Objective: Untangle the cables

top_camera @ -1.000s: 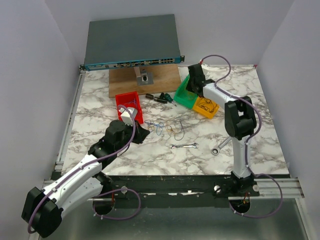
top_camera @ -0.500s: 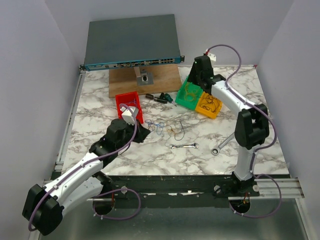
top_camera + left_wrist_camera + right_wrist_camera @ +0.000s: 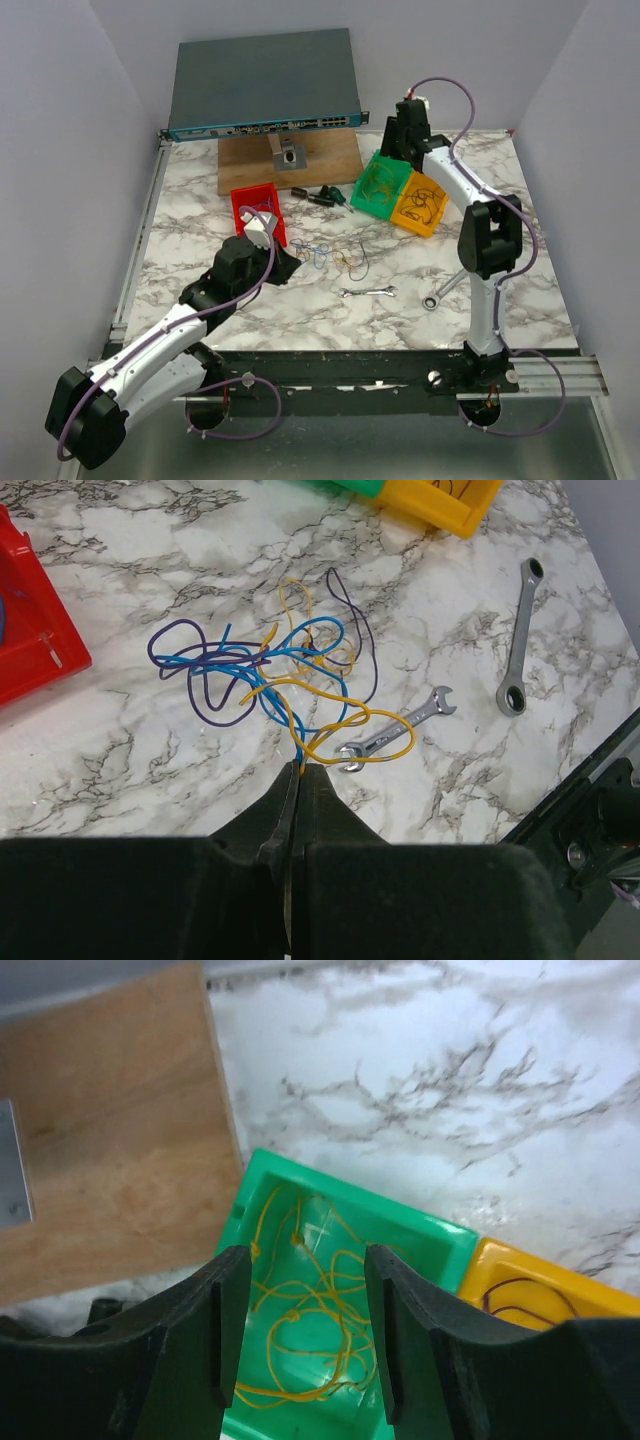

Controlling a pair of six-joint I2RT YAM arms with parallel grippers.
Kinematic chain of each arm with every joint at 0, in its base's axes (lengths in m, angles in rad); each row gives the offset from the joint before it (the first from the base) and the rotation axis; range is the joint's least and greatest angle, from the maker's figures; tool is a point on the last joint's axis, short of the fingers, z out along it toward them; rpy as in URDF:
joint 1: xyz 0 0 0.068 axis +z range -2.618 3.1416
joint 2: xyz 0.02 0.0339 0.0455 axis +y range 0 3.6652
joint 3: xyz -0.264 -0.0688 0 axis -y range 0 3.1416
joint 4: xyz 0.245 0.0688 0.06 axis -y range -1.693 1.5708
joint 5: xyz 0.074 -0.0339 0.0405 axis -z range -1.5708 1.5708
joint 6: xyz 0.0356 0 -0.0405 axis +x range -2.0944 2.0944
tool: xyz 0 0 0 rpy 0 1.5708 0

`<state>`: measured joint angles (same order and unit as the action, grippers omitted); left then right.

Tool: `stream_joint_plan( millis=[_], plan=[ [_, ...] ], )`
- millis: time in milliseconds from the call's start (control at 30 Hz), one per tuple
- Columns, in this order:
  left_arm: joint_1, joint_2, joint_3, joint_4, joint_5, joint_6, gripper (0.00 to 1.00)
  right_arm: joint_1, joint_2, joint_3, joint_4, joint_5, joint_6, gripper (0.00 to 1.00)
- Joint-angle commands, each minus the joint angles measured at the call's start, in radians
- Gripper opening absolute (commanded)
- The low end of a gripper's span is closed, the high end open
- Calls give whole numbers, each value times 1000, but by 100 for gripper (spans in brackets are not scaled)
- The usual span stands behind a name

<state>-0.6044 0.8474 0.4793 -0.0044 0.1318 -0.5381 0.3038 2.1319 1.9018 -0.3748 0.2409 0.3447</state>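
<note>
The cables (image 3: 290,683) lie as a loose tangle of blue, yellow-orange and purple wires on the marble table (image 3: 300,320), also seen in the top view as cables (image 3: 340,258). My left gripper (image 3: 300,768) is shut on a yellow and a blue strand at the tangle's near edge; from above, the left gripper (image 3: 290,266) sits just left of the tangle. My right gripper (image 3: 305,1260) is open and holds nothing. It hovers above the green bin (image 3: 440,1230), where yellow wires (image 3: 291,1316) lie loose. In the top view the right gripper (image 3: 395,150) is at the back right.
A yellow bin (image 3: 418,208) with dark wires adjoins the green bin (image 3: 378,188). A red bin (image 3: 258,212) stands left of the tangle. A small wrench (image 3: 395,740) lies just in front of the tangle and a ratchet wrench (image 3: 520,640) lies further right. A wooden board (image 3: 290,160) and a network switch (image 3: 260,85) sit at the back.
The right gripper has opened and lifted up and back from the green bin, leaving yellow wires inside. The left arm has not moved.
</note>
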Motion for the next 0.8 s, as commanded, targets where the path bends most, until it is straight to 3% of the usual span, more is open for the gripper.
stream_joint_plan(
  millis=[0, 233, 533, 667, 767],
  plan=[
    [-6, -2, 19, -12, -8, 13, 0, 8, 19, -25, -35, -127, -51, 56],
    [-6, 13, 29, -15, -8, 18, 0, 9, -79, -173, 53, -144, -60, 56],
    [-6, 27, 43, -12, -7, 17, 0, 9, -200, -205, 63, -106, -126, 57],
    [-7, 30, 47, -11, -6, 17, 0, 10, -282, -301, 158, -276, -192, 57],
    [-7, 34, 49, -11, -8, 18, 0, 18, -265, -278, 114, -357, -235, 55]
  ],
)
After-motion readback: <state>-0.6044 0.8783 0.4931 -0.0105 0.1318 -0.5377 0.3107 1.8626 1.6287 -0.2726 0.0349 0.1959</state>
